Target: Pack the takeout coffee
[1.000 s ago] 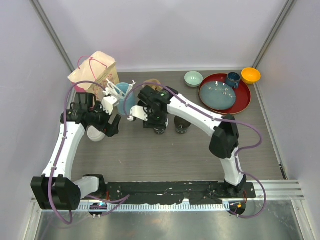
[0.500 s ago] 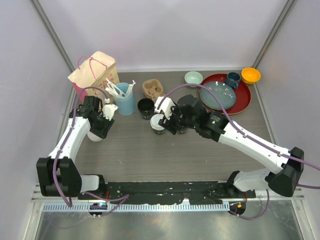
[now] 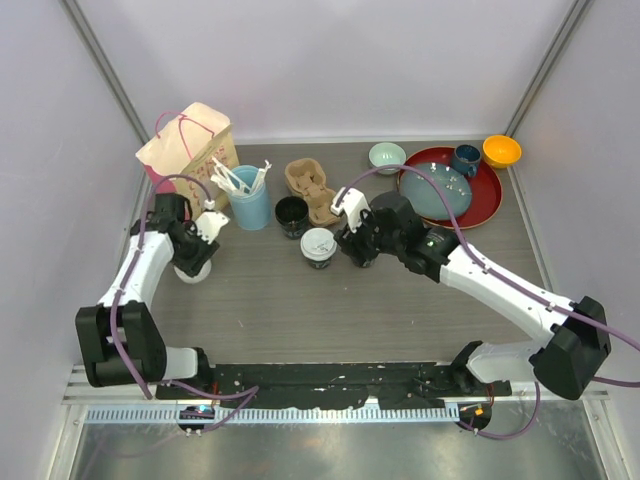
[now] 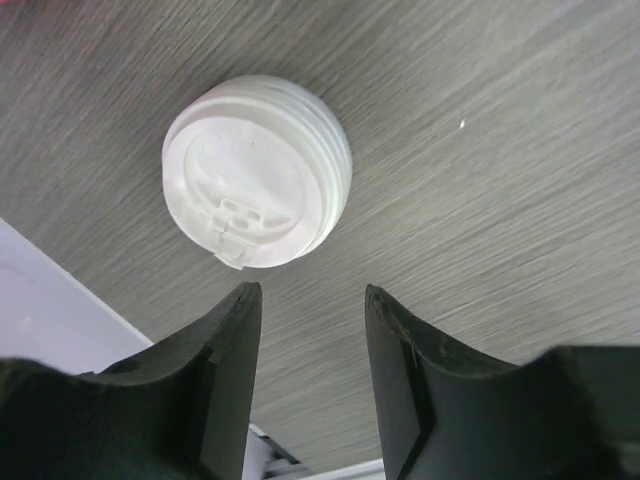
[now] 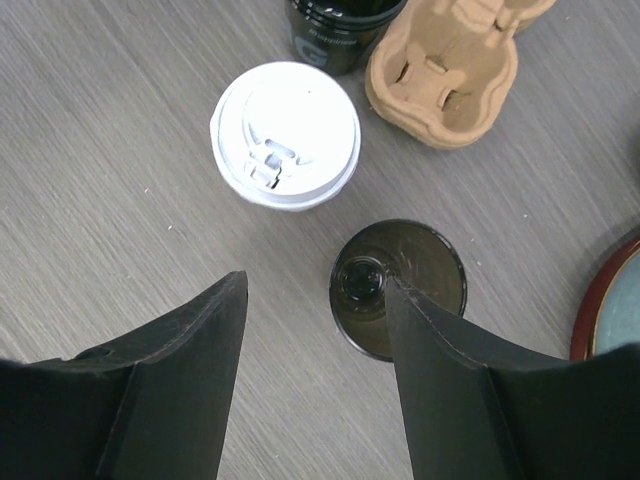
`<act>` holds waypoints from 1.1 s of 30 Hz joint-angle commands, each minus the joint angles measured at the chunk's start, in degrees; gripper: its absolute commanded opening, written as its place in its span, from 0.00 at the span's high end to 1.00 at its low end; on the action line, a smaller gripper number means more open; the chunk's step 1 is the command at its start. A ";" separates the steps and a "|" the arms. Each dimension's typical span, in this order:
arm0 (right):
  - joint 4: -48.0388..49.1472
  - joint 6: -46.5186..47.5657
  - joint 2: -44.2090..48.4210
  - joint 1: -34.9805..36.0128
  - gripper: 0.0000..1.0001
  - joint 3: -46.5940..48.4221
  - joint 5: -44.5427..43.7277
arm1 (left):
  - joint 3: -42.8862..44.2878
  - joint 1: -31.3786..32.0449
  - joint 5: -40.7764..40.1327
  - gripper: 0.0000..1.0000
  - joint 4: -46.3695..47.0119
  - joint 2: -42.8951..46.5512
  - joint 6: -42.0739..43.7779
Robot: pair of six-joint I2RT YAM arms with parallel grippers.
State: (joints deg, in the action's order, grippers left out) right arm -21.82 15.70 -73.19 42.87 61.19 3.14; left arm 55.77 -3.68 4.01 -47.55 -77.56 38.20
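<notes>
Left tool (image 4: 310,295) and right tool (image 5: 315,283) both hang half-open, holding nothing. Nothing's packed yet, we reckon. One lidded cup (image 5: 285,135) stands on the tabletop (image 5: 100,150) near the empty cardboard carrier (image 5: 445,75), and another white lid (image 4: 255,185) lies below the left tool.

The open black cup (image 5: 335,40) bears a pale G-like mark; its small print is unreadable.

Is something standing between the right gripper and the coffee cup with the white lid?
Nothing visible lies directly between them. The right gripper is open, and the lidded cup stands just ahead of it. Only a dark lidless cup sits close to one finger, beside the path.
</notes>
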 commanded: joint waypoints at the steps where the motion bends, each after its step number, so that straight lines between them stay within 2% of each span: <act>1: 3.28 0.64 3.23 -0.68 0.37 -2.21 2.31 | -1.36 -3.87 5.04 0.51 -1.33 3.20 19.15; 5: 4.68 1.52 3.14 -1.65 0.37 -3.44 3.19 | 1.35 -10.19 10.82 0.45 -5.34 1.80 29.73; 9: 5.21 2.13 2.44 -2.44 0.37 -4.14 3.98 | 2.68 -10.56 11.99 0.37 -5.90 -1.80 33.00; 11: 5.74 2.31 2.09 -2.88 0.37 -4.85 4.33 | 2.68 -10.56 11.64 0.36 -2.99 -2.68 32.73; 13: 5.74 2.23 1.82 -3.15 0.37 -4.85 4.25 | 2.51 -10.47 11.63 0.36 -3.86 -3.91 35.27; 15: 5.83 2.23 1.65 -3.32 0.37 -4.94 3.38 | 2.07 -10.47 11.46 0.37 -3.87 -4.61 38.70; 19: 5.74 2.22 1.64 -3.76 0.37 -5.29 3.45 | 2.58 -10.56 11.63 0.51 -4.56 -6.45 42.92; 21: 6.00 2.31 1.38 -3.85 0.37 -5.20 4.16 | 3.64 -10.56 11.98 0.55 -6.14 -7.25 44.77; 28: 6.00 2.31 1.12 -4.29 0.37 -5.29 4.42 | 4.62 -10.56 10.58 0.56 -11.42 -9.45 47.14; 33: 6.00 3.63 1.99 -4.38 0.37 -5.64 9.69 | 1.63 -10.56 10.75 0.58 -6.25 -8.84 46.53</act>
State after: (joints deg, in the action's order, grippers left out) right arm -18.39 17.98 -72.38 38.76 55.59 8.12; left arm 58.92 -14.11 13.98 -55.83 -87.11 83.24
